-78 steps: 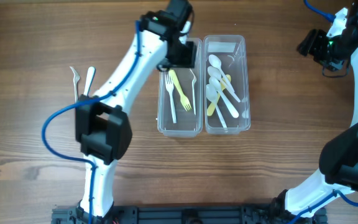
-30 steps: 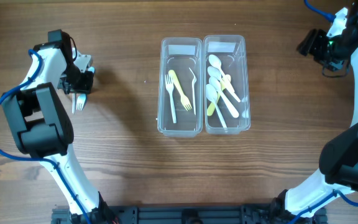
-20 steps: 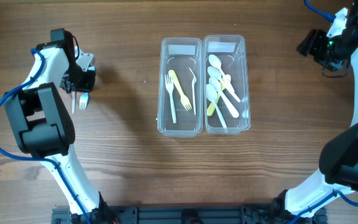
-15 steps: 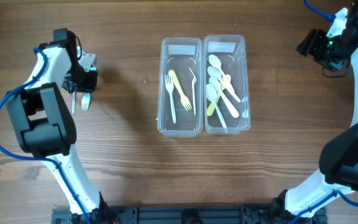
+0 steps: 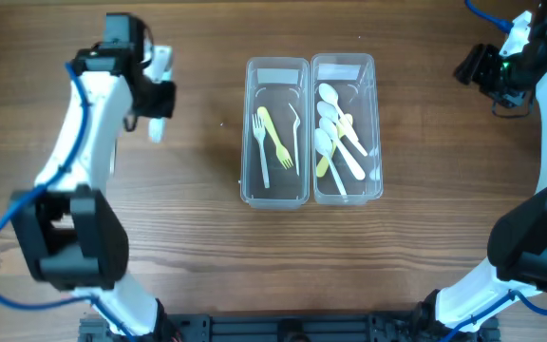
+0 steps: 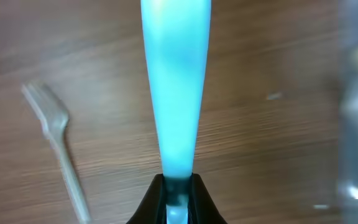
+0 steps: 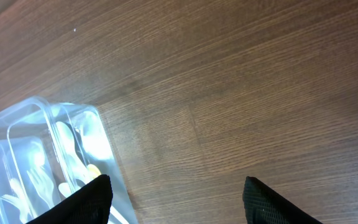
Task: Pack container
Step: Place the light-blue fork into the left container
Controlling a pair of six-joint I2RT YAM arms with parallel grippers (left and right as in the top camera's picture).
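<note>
While the clear container (image 5: 273,200) sits on the table (image 5: 207,266), forks (image 5: 273,138) in its left bin and spoons (image 5: 335,123) in its right, the left pincer (image 6: 178,186) off to its left is clamped on a pale utensil (image 6: 174,81); a loose fork (image 6: 58,155) lies nearby, and the right pincer (image 7: 176,182) gapes apart

The overhead camera looks straight down on the whole surface (image 5: 349,266), containers (image 5: 310,133) at upper centre. The left wrist camera sits close, facing along the utensil (image 6: 174,93) in the left hand (image 6: 176,190); the right wrist one looks from farther off, the same containers at lower left.
</note>
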